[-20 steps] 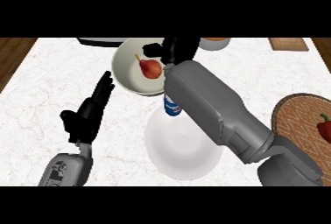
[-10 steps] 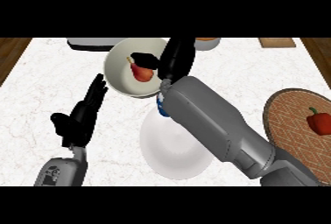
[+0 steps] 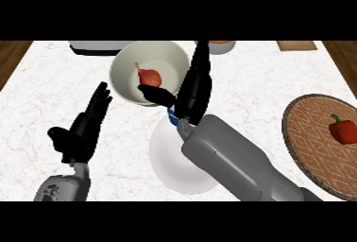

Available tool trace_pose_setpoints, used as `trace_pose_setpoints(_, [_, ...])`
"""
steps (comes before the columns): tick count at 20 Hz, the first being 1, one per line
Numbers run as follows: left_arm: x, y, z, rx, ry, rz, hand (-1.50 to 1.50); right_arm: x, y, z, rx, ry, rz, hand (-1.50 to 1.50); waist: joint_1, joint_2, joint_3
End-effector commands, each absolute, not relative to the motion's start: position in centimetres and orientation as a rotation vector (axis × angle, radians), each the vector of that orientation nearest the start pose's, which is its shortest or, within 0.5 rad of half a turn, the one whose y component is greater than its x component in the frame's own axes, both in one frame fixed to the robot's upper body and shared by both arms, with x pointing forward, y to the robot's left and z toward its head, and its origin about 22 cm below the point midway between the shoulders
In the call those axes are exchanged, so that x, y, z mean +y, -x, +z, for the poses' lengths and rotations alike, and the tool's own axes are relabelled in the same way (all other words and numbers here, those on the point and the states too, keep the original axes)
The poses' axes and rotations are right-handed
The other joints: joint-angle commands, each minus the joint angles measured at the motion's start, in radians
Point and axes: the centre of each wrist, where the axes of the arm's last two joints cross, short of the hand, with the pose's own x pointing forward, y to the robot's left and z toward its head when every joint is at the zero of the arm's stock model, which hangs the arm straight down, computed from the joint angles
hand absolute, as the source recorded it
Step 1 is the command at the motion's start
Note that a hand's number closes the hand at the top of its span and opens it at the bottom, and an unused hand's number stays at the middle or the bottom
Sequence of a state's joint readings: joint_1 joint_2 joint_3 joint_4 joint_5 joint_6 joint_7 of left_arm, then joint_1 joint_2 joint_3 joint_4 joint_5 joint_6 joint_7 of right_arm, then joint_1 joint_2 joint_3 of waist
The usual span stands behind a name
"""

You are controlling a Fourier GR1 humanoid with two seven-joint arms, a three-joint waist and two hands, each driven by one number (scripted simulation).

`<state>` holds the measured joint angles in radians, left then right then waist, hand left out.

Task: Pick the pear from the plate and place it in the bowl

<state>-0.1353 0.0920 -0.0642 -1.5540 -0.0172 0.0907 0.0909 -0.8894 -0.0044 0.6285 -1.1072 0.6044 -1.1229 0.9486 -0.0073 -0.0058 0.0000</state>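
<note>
Pear (image 3: 148, 77) lies inside the bowl (image 3: 125, 90) near the counter's (image 3: 258, 80) far edge, free of both hands. Right hand (image 3: 191, 92) rests at the bowl's right rim, fingers straight and together. White plate (image 3: 167, 160) sits nearer, under the right forearm. Left hand (image 3: 82, 130) rests open, fingers up, toward the counter's left side.

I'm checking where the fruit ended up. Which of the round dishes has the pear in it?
The cream-coloured deep bowl at the counter's far side holds the reddish pear. The flat white plate has a blue can at its far edge; the brown woven round tray carries a red pepper.
</note>
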Motion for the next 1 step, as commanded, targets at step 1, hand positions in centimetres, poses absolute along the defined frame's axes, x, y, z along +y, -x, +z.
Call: trace_pose_setpoints(1, [19.77,-27.77,2.87,-1.614,-0.066,-0.105,0.0,-0.39,-31.38,10.1,-1.642,0.598,-0.102,-1.5,0.003,0.003,0.0])
